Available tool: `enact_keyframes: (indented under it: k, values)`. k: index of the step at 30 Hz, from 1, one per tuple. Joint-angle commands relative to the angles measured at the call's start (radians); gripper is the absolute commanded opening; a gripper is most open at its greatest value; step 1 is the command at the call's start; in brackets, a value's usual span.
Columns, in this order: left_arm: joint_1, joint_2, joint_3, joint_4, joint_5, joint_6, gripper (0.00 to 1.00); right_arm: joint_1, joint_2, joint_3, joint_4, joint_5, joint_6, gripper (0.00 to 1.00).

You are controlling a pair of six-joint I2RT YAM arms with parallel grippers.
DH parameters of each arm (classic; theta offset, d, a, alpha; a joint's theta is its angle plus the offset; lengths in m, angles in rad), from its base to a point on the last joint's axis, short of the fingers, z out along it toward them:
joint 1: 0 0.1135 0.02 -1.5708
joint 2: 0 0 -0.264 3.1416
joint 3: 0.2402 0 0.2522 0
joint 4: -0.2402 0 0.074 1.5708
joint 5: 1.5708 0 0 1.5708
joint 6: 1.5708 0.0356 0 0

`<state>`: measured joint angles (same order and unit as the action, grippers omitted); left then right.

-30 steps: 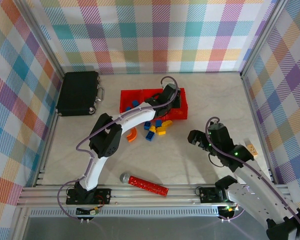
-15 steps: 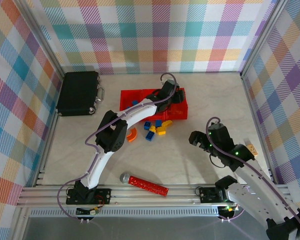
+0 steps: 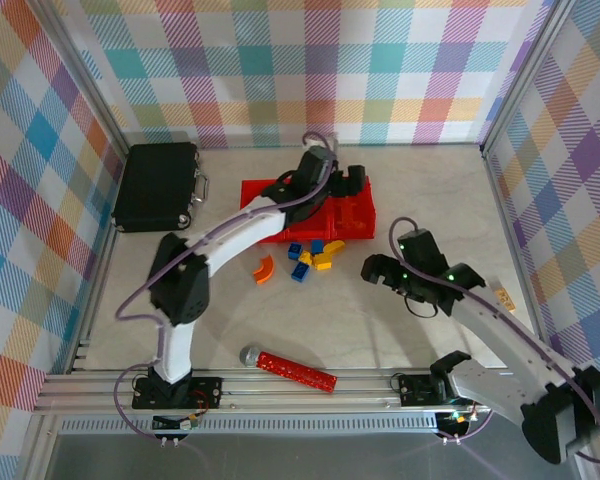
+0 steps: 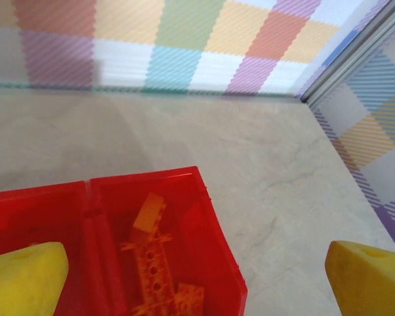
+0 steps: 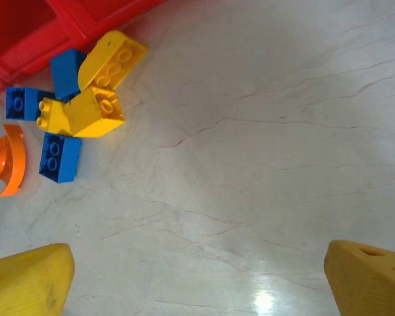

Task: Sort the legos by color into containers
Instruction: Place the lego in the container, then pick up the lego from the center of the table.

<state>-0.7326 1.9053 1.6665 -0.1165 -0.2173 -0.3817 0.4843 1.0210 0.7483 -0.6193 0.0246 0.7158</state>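
The red containers (image 3: pixel 352 226) stand at the table's middle back. My left gripper (image 3: pixel 343 182) hangs open above the right-hand bin (image 4: pixel 210 217), its yellow fingertips (image 4: pixel 23 276) wide apart and empty. Several orange legos (image 4: pixel 151 260) lie inside that bin. Loose yellow legos (image 5: pixel 92 108) and blue legos (image 5: pixel 59 157) sit in a cluster (image 3: pixel 311 256) in front of the containers, with a curved orange piece (image 3: pixel 264 270) (image 5: pixel 8 168) to their left. My right gripper (image 3: pixel 392 287) is open and empty over bare table, right of the cluster.
A black case (image 3: pixel 157 187) lies at the back left. A long red studded bar (image 3: pixel 296 370) with a grey ball end rests near the front edge. A small tan object (image 3: pixel 502 297) sits by the right wall.
My left gripper has opened and drawn back toward the far side of the containers. My right arm has swung left toward the loose cluster.
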Motion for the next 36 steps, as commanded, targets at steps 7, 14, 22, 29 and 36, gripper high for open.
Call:
enact_keyframes:
  k: [7, 14, 22, 29, 36]
  values:
    - [0.009, -0.431, -0.544, -0.019, -0.192, -0.022, 1.00, 0.153, 0.353, 0.258, 0.013, -0.028, -0.091, 0.98]
    - [0.050, -0.668, -0.744, -0.322, -0.316, -0.143, 1.00, 0.200, 0.612, 0.445, -0.025, 0.015, -0.141, 0.97]
    - [0.150, -0.815, -0.838, -0.500, -0.274, -0.224, 0.99, 0.220, 0.843, 0.669, -0.125, 0.076, -0.183, 0.90]
    - [0.257, -0.836, -0.889, -0.477, -0.106, -0.261, 1.00, 0.232, 0.918, 0.753, -0.194, 0.138, -0.197, 0.85]
    - [0.279, -0.799, -0.891, -0.431, -0.047, -0.270, 1.00, 0.235, 0.977, 0.795, -0.238, 0.158, -0.210, 0.79]
